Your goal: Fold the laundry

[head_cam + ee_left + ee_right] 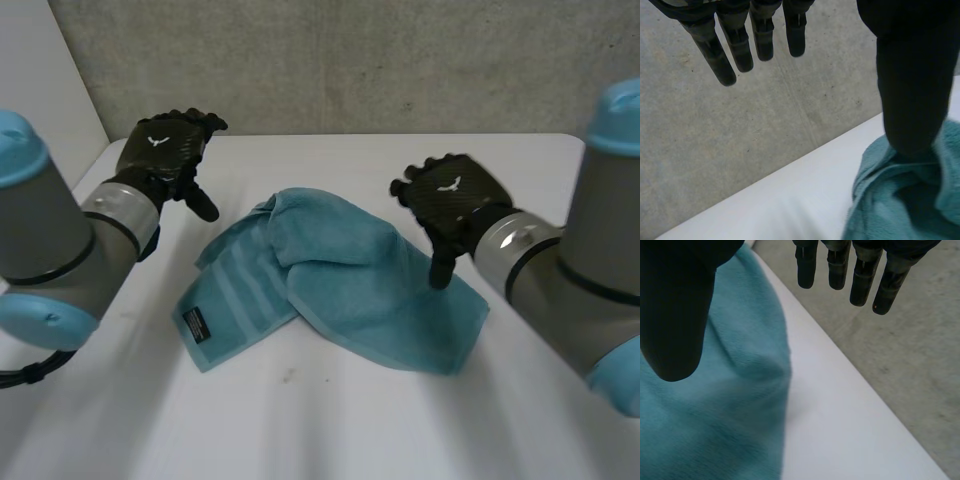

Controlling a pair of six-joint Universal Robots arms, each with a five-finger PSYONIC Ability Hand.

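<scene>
Teal towel (340, 275), centre frame, loosely half-folded; left hand (163, 150) and right hand (452, 197) flank it, fingers straight, empty. Advice: pinch corners squarely.

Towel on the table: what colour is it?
The towel is teal blue; clearest in the head view.

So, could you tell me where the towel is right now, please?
In the head view the teal towel lies rumpled in the middle of the white table, between the open left hand and open right hand.
</scene>
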